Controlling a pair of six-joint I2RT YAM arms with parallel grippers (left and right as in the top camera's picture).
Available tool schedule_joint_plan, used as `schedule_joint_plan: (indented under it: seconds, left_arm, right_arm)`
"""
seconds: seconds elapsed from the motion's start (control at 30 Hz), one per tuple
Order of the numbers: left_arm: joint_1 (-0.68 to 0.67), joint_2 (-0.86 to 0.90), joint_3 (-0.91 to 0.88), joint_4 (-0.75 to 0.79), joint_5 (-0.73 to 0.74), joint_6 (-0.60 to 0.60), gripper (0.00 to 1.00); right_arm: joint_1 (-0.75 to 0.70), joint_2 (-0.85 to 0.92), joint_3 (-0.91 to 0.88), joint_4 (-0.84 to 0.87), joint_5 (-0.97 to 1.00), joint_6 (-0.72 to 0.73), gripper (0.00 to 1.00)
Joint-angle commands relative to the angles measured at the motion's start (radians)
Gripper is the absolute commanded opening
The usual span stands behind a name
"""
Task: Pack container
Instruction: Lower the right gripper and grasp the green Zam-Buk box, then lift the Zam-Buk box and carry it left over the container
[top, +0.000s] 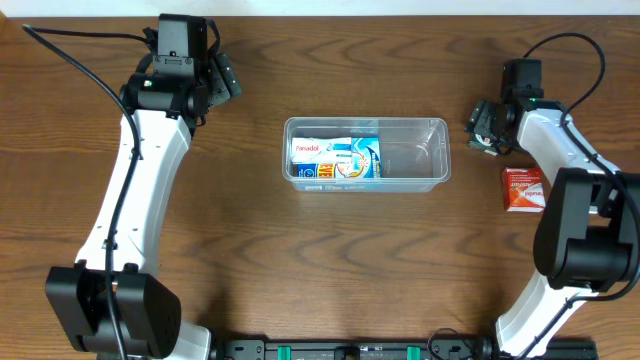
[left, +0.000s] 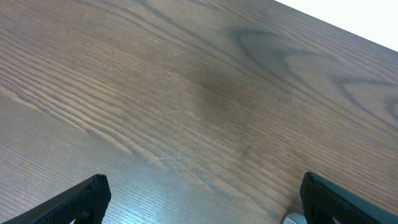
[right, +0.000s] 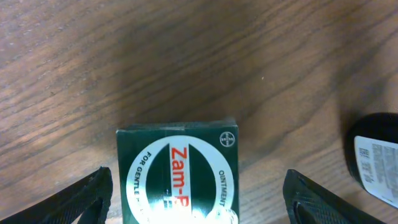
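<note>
Nearest the arm bases, a red box (top: 523, 189) is lying out on the wooden surface (top: 300, 250), not yet packed. Farther in, the clear container (top: 425, 150) is sitting at the middle of the surface. Its left half is holding a few medicine boxes (top: 335, 160), while its right half is showing bare. Beyond the red box, a green box (right: 177, 168) and what looks like a dark bottle (right: 375, 163) are also waiting outside the container. By my judgement the packing is partly done, with at least these three things left.

The right end effector (right: 198, 186) is hovering over the green box with its fingers spread wide. They are standing clear of the box on both sides and gripping nothing. I judge the green box to be the next pick. Farthest off, at the far left, the left end effector (left: 202, 199) is hanging wide open over bare wood, holding nothing.
</note>
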Motion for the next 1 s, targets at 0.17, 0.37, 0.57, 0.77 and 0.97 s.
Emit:
schedule_joint_plan:
  seconds: [0.17,0.37,0.57,0.77,0.97]
  left_arm:
    - [0.000,-0.004,0.010,-0.002,-0.012,0.018,0.98]
    - [0.000,-0.004,0.010,-0.002,-0.012,0.018,0.98]
    - [0.000,-0.004,0.010,-0.002,-0.012,0.018,0.98]
    - [0.000,-0.004,0.010,-0.002,-0.012,0.018,0.98]
    - [0.000,-0.004,0.010,-0.002,-0.012,0.018,0.98]
  right_arm:
    - [0.002,0.067,0.004,0.046,-0.034,0.019,0.83]
    - [0.003,0.082,0.004,0.049,-0.034,0.022,0.77]
    - [0.003,0.082,0.004,0.045,-0.036,0.021,0.65]
    - [0.004,0.080,0.006,0.046,-0.053,-0.002,0.50]
    - [0.006,0.005,0.028,0.037,-0.053,-0.034,0.52]
